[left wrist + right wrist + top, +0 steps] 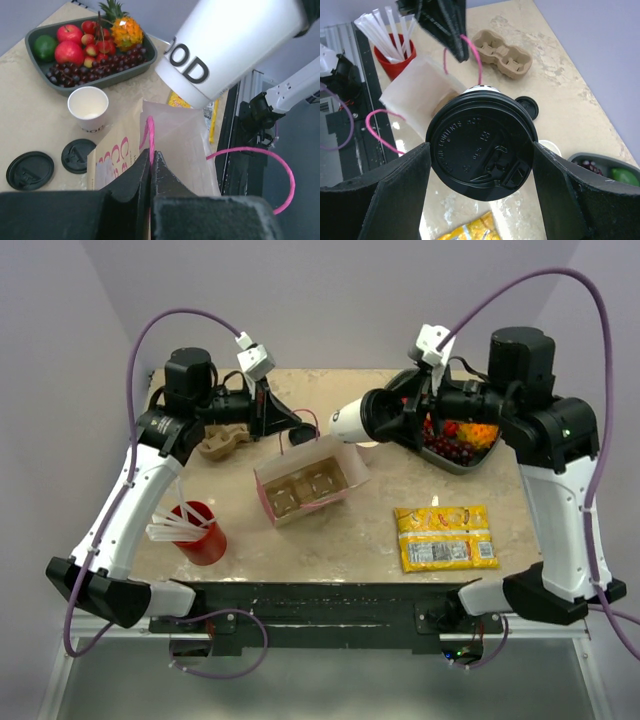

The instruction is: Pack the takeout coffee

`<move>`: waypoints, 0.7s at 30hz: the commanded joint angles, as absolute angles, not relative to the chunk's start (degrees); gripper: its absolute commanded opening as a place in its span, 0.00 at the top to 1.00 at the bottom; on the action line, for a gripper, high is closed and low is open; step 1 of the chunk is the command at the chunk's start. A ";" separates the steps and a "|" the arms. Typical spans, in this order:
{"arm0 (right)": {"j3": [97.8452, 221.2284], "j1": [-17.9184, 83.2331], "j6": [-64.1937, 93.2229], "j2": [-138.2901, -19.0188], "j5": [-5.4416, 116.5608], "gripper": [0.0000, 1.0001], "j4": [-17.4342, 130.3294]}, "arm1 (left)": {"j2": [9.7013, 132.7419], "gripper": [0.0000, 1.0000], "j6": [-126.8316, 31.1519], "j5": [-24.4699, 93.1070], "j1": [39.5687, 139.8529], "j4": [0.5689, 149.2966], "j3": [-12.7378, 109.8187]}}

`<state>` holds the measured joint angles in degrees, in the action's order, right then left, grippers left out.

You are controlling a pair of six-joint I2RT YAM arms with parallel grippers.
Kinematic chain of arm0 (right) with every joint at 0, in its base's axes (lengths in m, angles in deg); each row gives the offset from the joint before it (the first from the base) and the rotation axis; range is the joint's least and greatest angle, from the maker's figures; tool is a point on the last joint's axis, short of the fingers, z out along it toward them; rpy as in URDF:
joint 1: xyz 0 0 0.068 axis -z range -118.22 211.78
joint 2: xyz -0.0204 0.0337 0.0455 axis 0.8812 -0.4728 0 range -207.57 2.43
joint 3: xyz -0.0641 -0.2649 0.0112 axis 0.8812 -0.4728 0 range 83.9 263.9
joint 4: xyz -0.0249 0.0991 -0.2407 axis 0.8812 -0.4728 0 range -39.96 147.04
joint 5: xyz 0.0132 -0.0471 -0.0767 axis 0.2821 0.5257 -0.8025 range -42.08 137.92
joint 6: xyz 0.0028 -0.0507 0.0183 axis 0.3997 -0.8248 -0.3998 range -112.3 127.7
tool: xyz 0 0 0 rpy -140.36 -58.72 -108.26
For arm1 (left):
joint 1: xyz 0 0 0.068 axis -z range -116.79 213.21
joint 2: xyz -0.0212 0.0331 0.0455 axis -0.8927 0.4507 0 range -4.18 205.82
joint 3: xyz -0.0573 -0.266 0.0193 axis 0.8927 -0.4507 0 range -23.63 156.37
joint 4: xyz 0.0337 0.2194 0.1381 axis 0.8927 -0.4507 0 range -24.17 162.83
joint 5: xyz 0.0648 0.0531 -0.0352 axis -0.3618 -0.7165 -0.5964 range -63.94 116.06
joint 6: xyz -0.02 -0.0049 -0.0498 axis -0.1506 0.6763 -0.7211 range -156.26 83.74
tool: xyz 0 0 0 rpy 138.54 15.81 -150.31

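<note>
The takeout coffee (350, 420) is a white paper cup with dark lettering and a black lid. It is held tilted in the air, bottom pointing toward the open paper bag (310, 480). My right gripper (392, 418) is shut on it at the lid end. In the right wrist view the lid (470, 145) sits between my fingers (395, 180). My left gripper (300, 428) is shut on the bag's pink handle (149, 132) and holds it up. The cup (230, 45) hangs just above the bag's mouth (175, 135) in the left wrist view.
A cardboard cup carrier sits inside the bag. A second carrier (225, 440) lies at the back left. There is a red cup of straws (195, 530), a fruit tray (478, 462), a yellow packet (445, 537), a lidless cup (88, 107) and two spare lids (30, 170).
</note>
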<state>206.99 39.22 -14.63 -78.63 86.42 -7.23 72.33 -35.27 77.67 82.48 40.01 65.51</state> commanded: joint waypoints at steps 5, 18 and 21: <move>203.44 38.67 -15.42 -73.16 88.70 1.00 -13.62 | 72.98 1.00 -45.31 78.53 85.71 55.41 61.98; 204.22 31.38 -28.67 -77.64 78.69 1.00 -20.91 | 72.81 1.00 -51.38 77.38 87.56 61.32 58.20; 204.92 30.23 -29.47 -78.78 75.96 1.00 -20.13 | 71.84 1.00 -50.24 78.35 88.08 60.53 58.02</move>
